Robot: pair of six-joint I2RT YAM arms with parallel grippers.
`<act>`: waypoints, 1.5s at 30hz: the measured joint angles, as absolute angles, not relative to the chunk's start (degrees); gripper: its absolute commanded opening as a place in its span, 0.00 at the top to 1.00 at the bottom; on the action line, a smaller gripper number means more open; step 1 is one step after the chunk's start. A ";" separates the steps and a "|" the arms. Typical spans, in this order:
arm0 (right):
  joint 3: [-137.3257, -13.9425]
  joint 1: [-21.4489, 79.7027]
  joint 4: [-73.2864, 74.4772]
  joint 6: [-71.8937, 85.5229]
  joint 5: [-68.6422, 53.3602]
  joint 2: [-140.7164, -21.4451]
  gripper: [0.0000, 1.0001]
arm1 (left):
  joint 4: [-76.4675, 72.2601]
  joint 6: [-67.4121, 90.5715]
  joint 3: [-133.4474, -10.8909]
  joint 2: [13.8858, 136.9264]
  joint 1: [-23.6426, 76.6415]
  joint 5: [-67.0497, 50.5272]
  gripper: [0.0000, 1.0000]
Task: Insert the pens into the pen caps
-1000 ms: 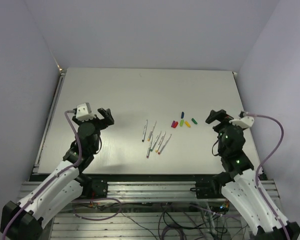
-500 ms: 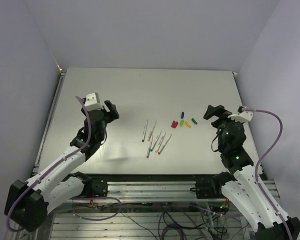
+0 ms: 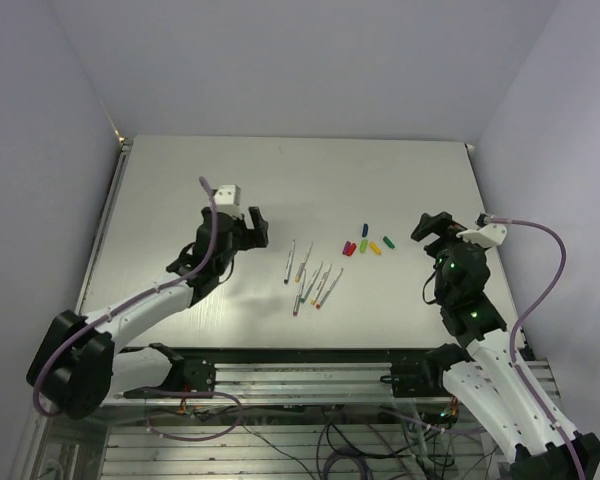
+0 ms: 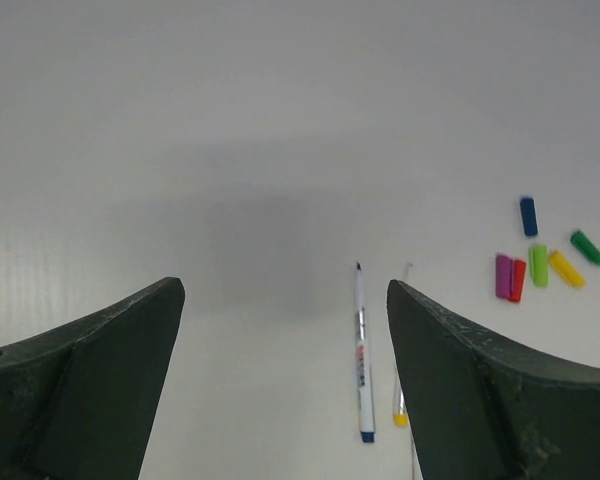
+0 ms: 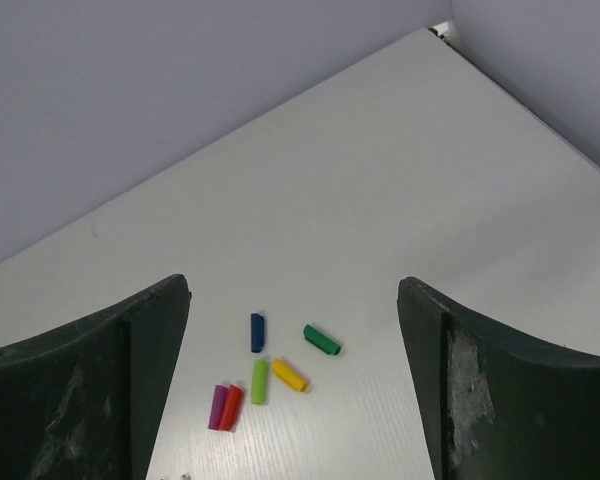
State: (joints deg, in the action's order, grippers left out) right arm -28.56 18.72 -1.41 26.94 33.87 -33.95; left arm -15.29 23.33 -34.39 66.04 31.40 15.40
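- left gripper (image 3: 258,224): your fingers (image 4: 100,380) stand wide apart with nothing between them, over the table (image 3: 180,180).
- pens (image 3: 310,278): a loose cluster lying flat, ahead of the left gripper's fingers and apart from them. I could not count them reliably from above.
- Left wrist view: the blue-ended pen (image 4: 361,360) lies lengthwise in the gap ahead of the fingers, nearer the finger on the right of that view, with its blue end toward the camera.
- The yellow-ended pen (image 4: 400,412) lies just beside it and is partly hidden behind that same finger.
- caps (image 3: 365,243): a small group beyond the pens, past the finger on the right of the left wrist view. The two groups lie apart on the table.
- right gripper (image 3: 430,225): its fingers (image 5: 80,380) are also spread wide and hold nothing.
- Right wrist view: all the caps sit in the gap ahead of your fingers, nearer the finger on the left of that view.
- Six caps counted. The purple cap (image 5: 218,406) and red cap (image 5: 231,407) lie side by side and touching, closest to the fingers.
- The light green cap (image 5: 259,381) is just beside the red one, and the yellow cap (image 5: 289,375) is just beside the light green.
- The blue cap (image 5: 257,332) and dark green cap (image 5: 321,340) lie farthest out from the fingers, each on its own.
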 measured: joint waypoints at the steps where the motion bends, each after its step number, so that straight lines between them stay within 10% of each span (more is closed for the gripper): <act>1: -28.56 18.72 -1.15 26.96 34.06 -34.17 0.17 | -15.20 23.11 -34.70 67.05 32.53 15.88 0.07; 18: -28.47 18.72 1.67 27.40 35.53 -33.26 0.24 | -14.02 22.13 -43.72 86.91 40.25 20.99 0.30; 45: -27.27 18.72 3.86 28.05 34.44 -31.44 0.26 | -13.04 23.18 -48.05 100.25 45.41 20.78 0.32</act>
State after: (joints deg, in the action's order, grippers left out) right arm -27.27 18.72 3.86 28.05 34.44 -31.44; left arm -13.04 23.18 -48.05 100.25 45.41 20.78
